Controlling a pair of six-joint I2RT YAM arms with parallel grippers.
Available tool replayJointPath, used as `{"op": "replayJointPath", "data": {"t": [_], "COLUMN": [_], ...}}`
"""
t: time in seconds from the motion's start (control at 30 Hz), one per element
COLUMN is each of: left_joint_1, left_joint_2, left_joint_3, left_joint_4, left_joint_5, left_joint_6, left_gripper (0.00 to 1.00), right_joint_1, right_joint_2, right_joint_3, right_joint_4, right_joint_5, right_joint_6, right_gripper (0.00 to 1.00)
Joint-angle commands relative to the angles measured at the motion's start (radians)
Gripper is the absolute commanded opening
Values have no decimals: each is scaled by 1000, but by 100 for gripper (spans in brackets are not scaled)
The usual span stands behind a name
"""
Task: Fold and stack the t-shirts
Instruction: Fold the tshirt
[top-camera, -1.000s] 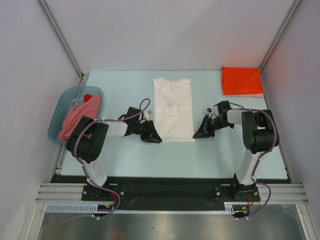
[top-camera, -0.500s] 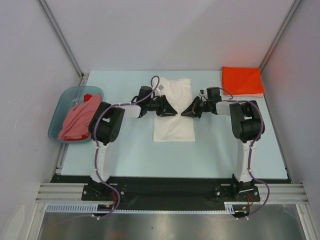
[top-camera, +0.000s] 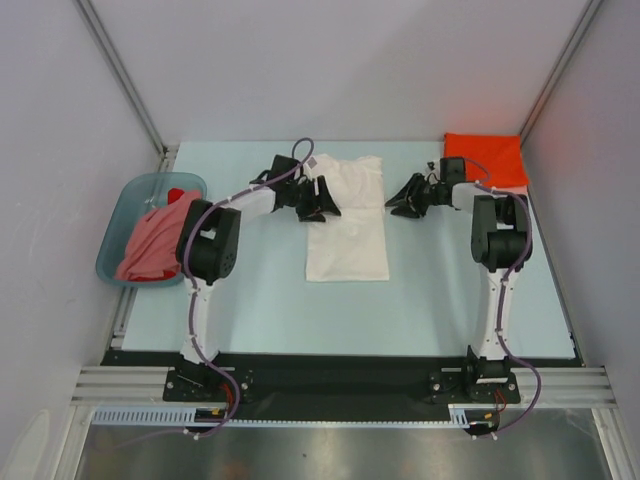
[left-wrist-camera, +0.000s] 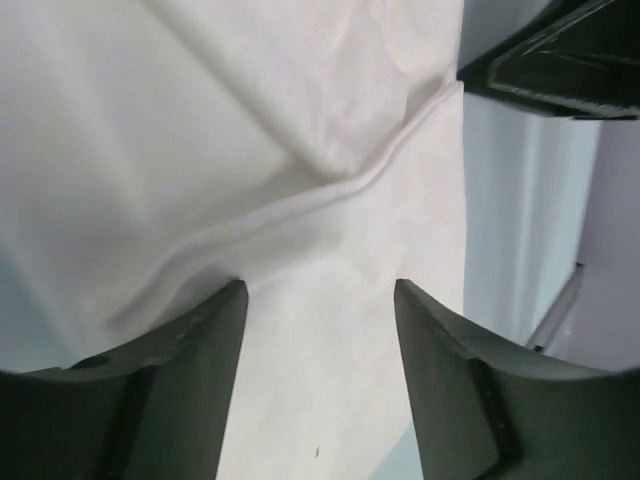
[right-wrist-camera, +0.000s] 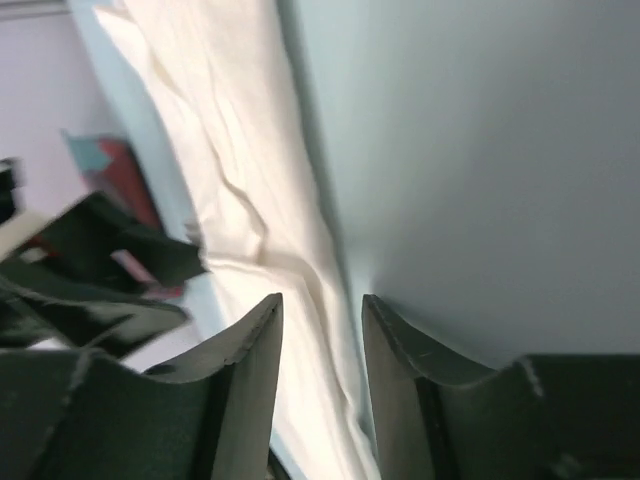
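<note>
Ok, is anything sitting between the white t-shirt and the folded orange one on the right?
Only the right gripper: it hangs in the gap between the white t-shirt and the orange t-shirt. No other object shows there.

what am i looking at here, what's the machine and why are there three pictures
It is two robot arms bolted to a table, each ending in a two-finger gripper. The wide picture comes from a fixed camera above and behind them. The two close-ups come from wrist cameras, so each shows its own dark fingers. On the table lie a part-folded white t-shirt, a folded orange t-shirt at the far right, and a blue-grey basin on the left holding a pink t-shirt. The left gripper and right gripper sit at the white shirt's left and right sides, both open, holding nothing.
</note>
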Motion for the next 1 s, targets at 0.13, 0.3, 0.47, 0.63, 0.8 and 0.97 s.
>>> {"op": "replayJointPath", "data": {"t": [0.13,0.3,0.47,0.63,0.8,0.97], "left_joint_1": [-2,-12,-39,-40,-40,-45], "left_joint_2": [-530,-700,-804,-798,-755,-717], "left_joint_3": [-252,-470,-726,-849,-901,-957], "left_joint_4": [-336,-359,-213,-80,22,80], "left_joint_5": [-324,-363,-302,-277,-320,-366], "left_joint_6": [347,289,69,-137,-382,-560], "left_gripper": [92,93,75,74,77,71], "right_joint_1": [-11,46,104,106,109,110], "right_joint_2": [-358,-558,-687,-702,-669,-666], "right_joint_3": [-92,-360,-626,-727,-779,-821], "right_joint_4": [-561,-525,-374,-259,-156,-62], "right_joint_5": [219,230,197,207,219,273], "right_joint_6": [-453,-408,-289,-213,-63,54], "right_gripper": [55,56,61,60,54,50]}}
